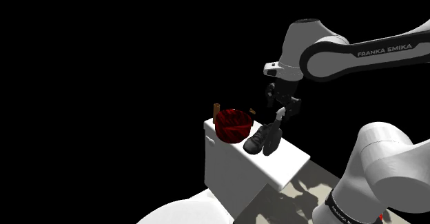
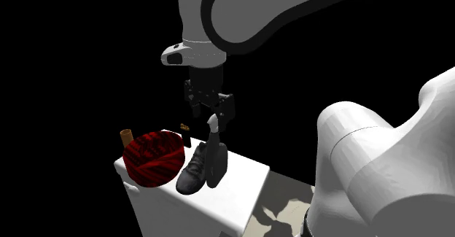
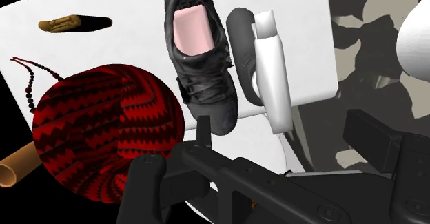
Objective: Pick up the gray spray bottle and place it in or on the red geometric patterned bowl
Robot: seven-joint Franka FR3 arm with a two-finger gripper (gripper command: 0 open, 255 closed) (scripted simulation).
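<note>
Now your gripper (image 2: 212,117) hangs over the spray bottle (image 2: 216,159), fingers wide apart around its white top. The bottle stands past the shoe (image 2: 192,173) from the red bowl (image 2: 149,171). Go down straight, squeeze the top gently, then lift high toward the bowl.

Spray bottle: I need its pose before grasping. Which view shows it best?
The second exterior view: the spray bottle stands upright, side-on, white head above gray body, beside the black shoe. The shoulder view shows it from farther off; the wrist view looks down on it, foreshortened.
</note>
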